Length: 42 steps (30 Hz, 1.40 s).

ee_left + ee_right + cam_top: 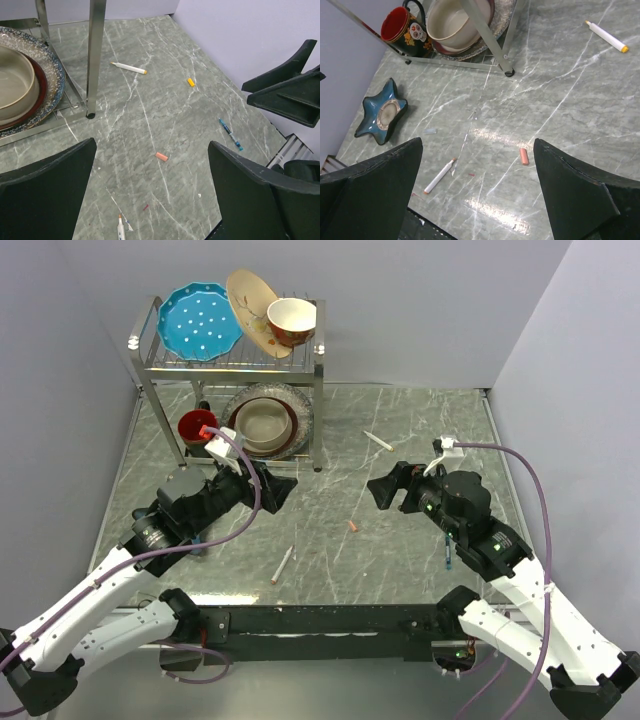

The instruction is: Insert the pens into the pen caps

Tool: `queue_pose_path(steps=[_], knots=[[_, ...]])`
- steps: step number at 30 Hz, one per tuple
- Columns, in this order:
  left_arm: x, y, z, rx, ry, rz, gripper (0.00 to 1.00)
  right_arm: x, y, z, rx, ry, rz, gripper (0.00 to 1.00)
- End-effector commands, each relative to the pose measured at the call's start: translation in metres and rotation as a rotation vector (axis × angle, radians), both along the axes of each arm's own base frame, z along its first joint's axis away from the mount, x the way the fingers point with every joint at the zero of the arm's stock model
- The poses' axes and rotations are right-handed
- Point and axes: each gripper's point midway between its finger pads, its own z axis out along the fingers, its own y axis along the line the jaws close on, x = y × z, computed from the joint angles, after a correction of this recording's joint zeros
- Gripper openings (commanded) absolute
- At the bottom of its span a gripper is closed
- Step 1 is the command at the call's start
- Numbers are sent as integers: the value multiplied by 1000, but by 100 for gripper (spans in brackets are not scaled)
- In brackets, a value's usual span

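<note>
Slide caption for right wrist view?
Right claw open over marble table; loose orange cap between near white pen and far white pen.

no words, numbers or brand names can be read anywhere. the only sign is a small white skull picture on the side of the mug point(408, 33), far left by the rack, and it has no letters.
</note>
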Motion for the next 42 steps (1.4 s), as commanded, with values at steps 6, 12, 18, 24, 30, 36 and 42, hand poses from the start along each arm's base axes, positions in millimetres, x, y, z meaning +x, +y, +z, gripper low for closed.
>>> queue_pose_path(steps=[6, 12, 18, 24, 30, 36, 42], knots=[[-1, -3, 13, -19, -51, -19, 99, 29, -29, 25, -77, -126, -179, 100], [-1, 2, 16, -20, -61, 2, 99, 76, -33, 34, -359, -185, -200, 100], [-9, 7, 25, -42, -112, -16, 99, 146, -50, -1, -580, -45, -182, 93], [-15, 15, 35, -63, -154, -5, 99, 200, -62, -32, -530, 46, -98, 60], [-14, 17, 35, -60, -153, 8, 99, 252, -74, -77, -622, 132, -54, 56], [-18, 17, 40, -74, -166, -9, 99, 288, -64, -99, -625, 199, 28, 56], [-18, 20, 41, -75, -174, 2, 99, 299, -52, -150, -607, 341, 108, 56]])
